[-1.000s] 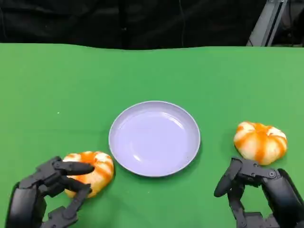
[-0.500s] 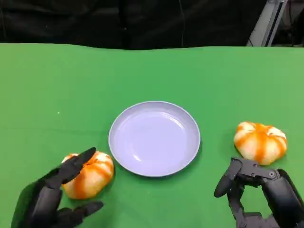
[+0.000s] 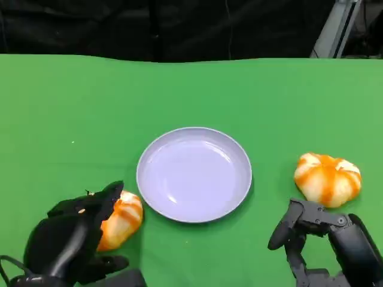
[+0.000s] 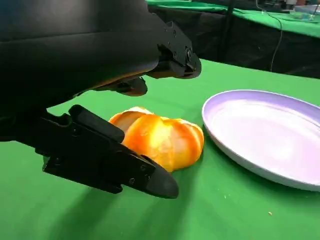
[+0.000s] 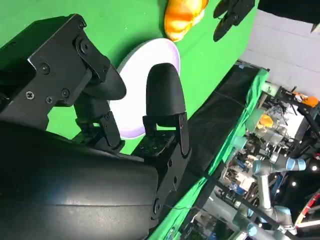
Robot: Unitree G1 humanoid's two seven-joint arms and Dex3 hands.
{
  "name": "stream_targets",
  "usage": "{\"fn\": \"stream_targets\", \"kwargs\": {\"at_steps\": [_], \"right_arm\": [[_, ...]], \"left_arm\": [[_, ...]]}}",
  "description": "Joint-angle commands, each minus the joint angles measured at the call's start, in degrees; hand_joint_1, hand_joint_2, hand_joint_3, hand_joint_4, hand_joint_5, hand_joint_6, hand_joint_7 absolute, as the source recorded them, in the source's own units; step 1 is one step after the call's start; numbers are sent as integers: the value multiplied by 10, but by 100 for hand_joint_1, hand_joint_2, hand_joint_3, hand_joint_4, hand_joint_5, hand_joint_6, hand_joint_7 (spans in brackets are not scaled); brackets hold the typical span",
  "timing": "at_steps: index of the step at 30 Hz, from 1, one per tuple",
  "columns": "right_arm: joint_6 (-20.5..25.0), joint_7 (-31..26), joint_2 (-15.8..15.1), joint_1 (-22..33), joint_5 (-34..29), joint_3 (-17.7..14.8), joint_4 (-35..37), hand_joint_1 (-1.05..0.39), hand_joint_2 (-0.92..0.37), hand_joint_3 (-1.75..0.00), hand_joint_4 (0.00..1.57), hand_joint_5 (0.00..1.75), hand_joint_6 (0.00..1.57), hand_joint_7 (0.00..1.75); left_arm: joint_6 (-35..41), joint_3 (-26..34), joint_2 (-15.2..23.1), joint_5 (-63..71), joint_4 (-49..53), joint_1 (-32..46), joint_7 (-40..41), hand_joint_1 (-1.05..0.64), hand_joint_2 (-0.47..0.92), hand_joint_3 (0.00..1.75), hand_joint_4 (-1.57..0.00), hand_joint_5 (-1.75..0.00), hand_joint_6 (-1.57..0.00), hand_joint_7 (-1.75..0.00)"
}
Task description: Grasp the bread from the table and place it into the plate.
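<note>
- We see the left robot hand (image 3: 70, 239) at the near left of the table, its black fingers (image 4: 112, 162) spread around the near left orange-and-white striped bread roll (image 3: 121, 216); in the left wrist view one finger lies low alongside the roll and others arch over it, but we cannot tell whether they press on it.
- That roll (image 4: 160, 140) sits on the green table (image 3: 191, 89), just beside the left rim of the plate.
- The right robot hand (image 3: 323, 239) rests at the near right of the table, holding nothing; its fingers (image 5: 162, 95) are apart.
- Just beyond that hand lies a second orange-and-white striped bread roll (image 3: 327, 178), apart from the fingertips and to the right of the plate.
- Between the two rolls stands the round pale lavender plate (image 3: 194, 173), with nothing in it.
- In the right wrist view we see the plate (image 5: 137, 75) past the fingers, and further off the left roll (image 5: 184, 17) with the left hand's fingers (image 5: 232, 15) about it.
</note>
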Motion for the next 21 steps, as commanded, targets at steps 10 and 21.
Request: {"fn": "stream_targets", "kwargs": {"at_steps": [10,21], "right_arm": [[6,1,-4,1,4,-2,-5,12,-30,-147,84,163,80,133],[7,2,-5,4,5,-2,-8,11,-32,-144,82,166,79,133]], "left_arm": [[81,-73,28,56,62,-76,-3,-52,90,0,-31,-21,-25,-2],[126,-115,26,48,142,-135,9,-50,92,2,-39,-23,-31,-3]]}}
